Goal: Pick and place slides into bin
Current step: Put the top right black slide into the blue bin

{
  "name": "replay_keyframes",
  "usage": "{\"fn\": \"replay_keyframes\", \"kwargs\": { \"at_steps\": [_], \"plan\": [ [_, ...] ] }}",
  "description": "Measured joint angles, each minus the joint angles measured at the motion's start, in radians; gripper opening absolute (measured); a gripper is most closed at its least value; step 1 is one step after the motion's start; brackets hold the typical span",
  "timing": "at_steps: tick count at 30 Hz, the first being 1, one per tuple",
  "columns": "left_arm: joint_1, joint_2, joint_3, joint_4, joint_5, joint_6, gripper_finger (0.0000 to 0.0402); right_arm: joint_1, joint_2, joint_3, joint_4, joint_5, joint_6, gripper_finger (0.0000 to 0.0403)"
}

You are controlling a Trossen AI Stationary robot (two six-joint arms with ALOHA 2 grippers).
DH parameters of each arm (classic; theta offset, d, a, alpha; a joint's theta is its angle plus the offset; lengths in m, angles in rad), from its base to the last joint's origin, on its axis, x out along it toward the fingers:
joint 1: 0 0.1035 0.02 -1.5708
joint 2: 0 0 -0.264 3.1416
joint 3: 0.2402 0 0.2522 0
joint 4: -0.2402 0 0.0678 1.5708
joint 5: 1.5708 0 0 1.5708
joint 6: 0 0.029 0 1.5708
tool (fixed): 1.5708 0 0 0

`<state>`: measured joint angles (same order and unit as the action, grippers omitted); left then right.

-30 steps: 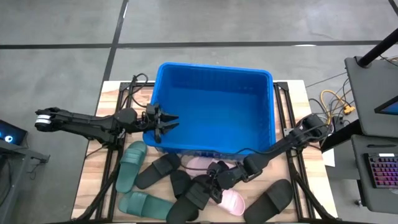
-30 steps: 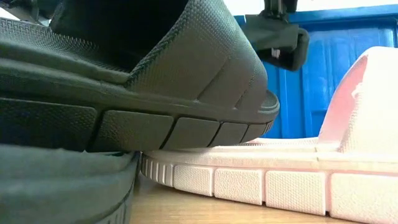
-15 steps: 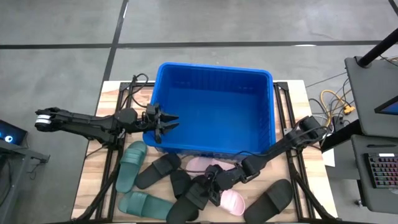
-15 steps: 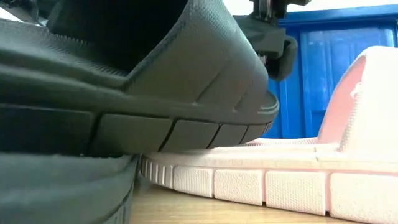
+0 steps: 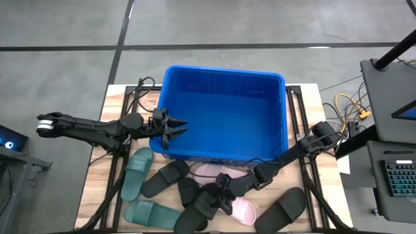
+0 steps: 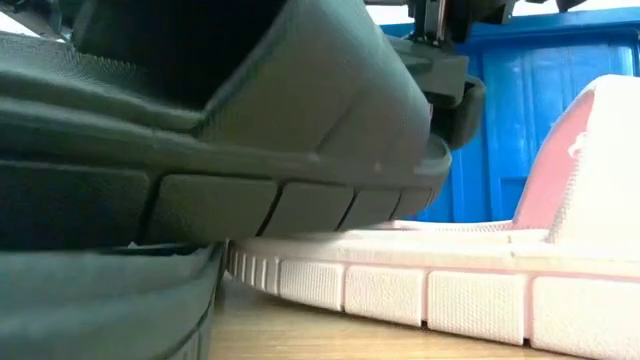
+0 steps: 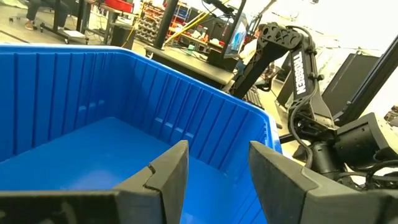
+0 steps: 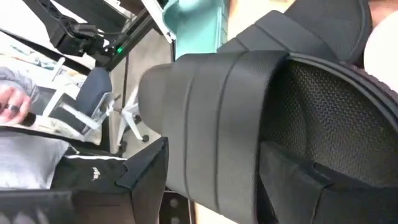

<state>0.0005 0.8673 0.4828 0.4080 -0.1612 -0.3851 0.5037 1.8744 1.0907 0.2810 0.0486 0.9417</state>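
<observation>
So, going from left to right: the left end effector [image 5: 177,128] has not moved in the last second. It hangs over the left rim of the bin [image 5: 224,73], fingers apart, holding nothing. The blue bin [image 7: 93,93] has no slides in it yet.

On the tabletop [image 5: 97,195] in front of the bin lie 2 green slides [image 5: 136,172], some black ones and 2 pink ones [image 5: 244,211]. All are still outside the bin.

The right end effector [image 5: 219,195] has crept a little further into the pile, toward the black slide [image 5: 198,211] in the middle. In the right wrist view, its 2 fingers [image 8: 146,168] stand wide apart with the black slide's strap [image 8: 211,124] between them. The fingers are not squeezed onto it yet. In the low view, the black slide [image 6: 200,130] rests on top of a pink slide [image 6: 420,290].

I think this means the first pick is about to start.
</observation>
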Motion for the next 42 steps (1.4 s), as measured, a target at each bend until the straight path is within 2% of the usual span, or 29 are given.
{"fn": "replay_keyframes", "kwargs": {
  "at_steps": [15,27,36,42],
  "plan": [
    [0.0,0.0,0.0,0.0,0.0,0.003,0.0153,-0.001,0.008,-0.012,-0.013,0.0,-0.034,0.0228],
    [0.0,0.0,0.0,0.0,-0.001,0.005,0.0153,-0.001,0.015,-0.004,-0.011,-0.022,-0.02,0.018],
    [0.0,0.0,0.0,0.001,-0.001,0.005,0.0153,0.0,0.085,-0.003,0.035,-0.012,0.035,0.0172],
    [0.0,0.0,0.0,0.001,-0.002,0.005,0.0153,0.0,0.086,-0.004,0.062,-0.002,0.018,0.016]
  ]
}}
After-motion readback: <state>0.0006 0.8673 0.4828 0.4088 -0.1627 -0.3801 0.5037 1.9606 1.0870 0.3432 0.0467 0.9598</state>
